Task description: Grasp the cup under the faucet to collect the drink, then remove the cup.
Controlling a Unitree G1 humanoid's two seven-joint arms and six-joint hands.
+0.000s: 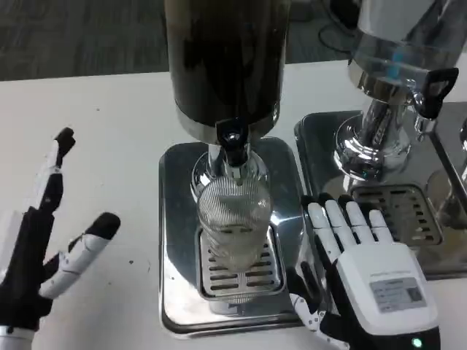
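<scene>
Two hands have their fingers apart, holding nothing: our left hand (44, 248) moving over the white desk (109, 131), our right hand (365, 277) waiting just beside the clear ribbed plastic cup (235, 222) standing under the black faucet (233, 142). Next, we judge, comes grasping it.

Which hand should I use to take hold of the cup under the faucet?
Right. The right hand is already beside the cup on the dispenser's drip tray, its fingers open and pointing ahead. The left hand is open farther away, moving above the table.
</scene>
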